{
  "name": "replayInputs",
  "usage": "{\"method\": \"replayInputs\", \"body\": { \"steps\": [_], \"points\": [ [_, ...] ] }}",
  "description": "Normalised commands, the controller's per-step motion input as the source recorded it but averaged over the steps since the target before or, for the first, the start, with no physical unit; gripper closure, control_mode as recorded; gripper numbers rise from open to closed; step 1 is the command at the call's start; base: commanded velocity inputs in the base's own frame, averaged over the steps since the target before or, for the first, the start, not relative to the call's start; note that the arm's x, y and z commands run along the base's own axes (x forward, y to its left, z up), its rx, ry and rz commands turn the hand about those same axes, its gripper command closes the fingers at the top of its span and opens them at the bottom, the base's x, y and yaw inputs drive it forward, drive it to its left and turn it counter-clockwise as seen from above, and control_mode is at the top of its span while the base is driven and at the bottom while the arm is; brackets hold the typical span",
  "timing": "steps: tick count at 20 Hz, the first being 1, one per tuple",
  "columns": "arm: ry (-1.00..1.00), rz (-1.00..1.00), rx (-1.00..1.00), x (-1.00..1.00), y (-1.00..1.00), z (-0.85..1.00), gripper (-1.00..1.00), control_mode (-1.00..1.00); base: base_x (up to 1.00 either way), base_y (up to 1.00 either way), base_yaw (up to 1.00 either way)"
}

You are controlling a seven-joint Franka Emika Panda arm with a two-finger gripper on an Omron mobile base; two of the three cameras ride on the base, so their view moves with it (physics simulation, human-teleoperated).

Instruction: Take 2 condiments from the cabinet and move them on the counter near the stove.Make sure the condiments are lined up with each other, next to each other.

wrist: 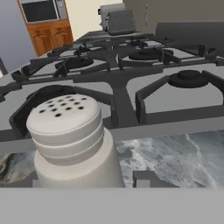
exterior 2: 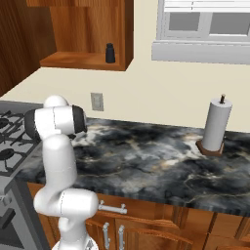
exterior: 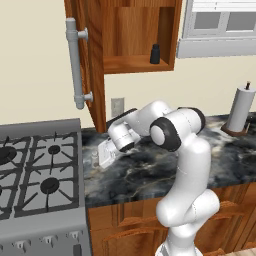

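Note:
The light grey condiment shaker (wrist: 72,140) stands upright on the dark marbled counter (wrist: 183,153), right beside the stove (wrist: 131,74). My gripper (wrist: 87,181) sits around it, low over the counter (exterior: 150,170). The jaws are slightly apart: the right fingertip (wrist: 146,178) shows a narrow gap to the bottle, and the left one shows at the bottle's left edge. From the left base view the gripper (exterior: 101,154) hangs at the stove's (exterior: 40,170) right edge with the small shaker (exterior: 95,159) at its tips. The black condiment (exterior: 155,54) stands on the open cabinet's shelf (exterior: 130,64), also the black condiment (exterior 2: 110,53).
The cabinet door (exterior: 87,60) swings open over the stove's edge, its grey bar handle (exterior: 75,62) facing out. A paper-towel roll (exterior: 241,111) on its stand sits at the counter's far right. A wall outlet (exterior: 117,106) is behind the arm.

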Motion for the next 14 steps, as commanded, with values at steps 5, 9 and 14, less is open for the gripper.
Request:
{"method": "replayInputs", "body": {
  "steps": [5, 9, 14],
  "points": [
    [0.00, 0.00, 0.00, 0.01, 0.00, 0.00, -1.00, -1.00, 0.00, 0.00, 0.00],
    [0.00, 0.00, 0.00, 0.00, 0.00, 0.00, -1.00, -1.00, 0.00, 0.00, 0.00],
    [0.00, 0.00, 0.00, 0.00, 0.00, 0.00, -1.00, -1.00, 0.00, 0.00, 0.00]
  ]
}}
